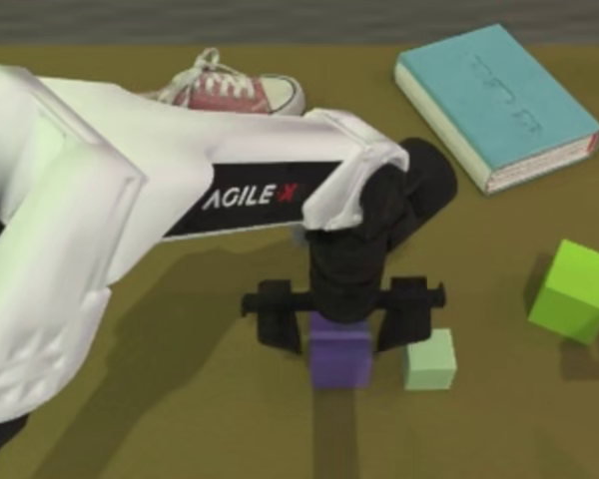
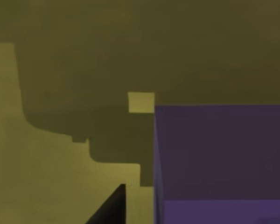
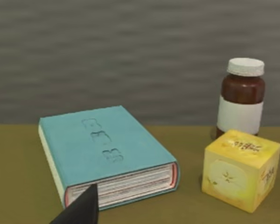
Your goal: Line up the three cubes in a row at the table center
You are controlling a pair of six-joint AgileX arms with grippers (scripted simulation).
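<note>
My left gripper [image 1: 339,334] hangs open over the middle of the table [image 1: 180,399], one finger on each side of the purple cube [image 1: 339,357]. In the left wrist view a dark finger [image 2: 109,210] stands apart from the purple cube's [image 2: 224,154] side, with a strip of table between them. The small mint cube [image 1: 429,359] sits just right of the purple one, a narrow gap between. The larger lime cube [image 1: 576,289] lies far right, turned at an angle. My right gripper [image 3: 123,217] is out of the top view and open, facing the book.
A teal book [image 1: 494,100] [image 3: 107,154] lies at the back right. A red sneaker [image 1: 235,92] sits at the back, partly under my left arm. Beyond the book the right wrist view shows a brown bottle [image 3: 241,100] and a yellow carton [image 3: 238,170].
</note>
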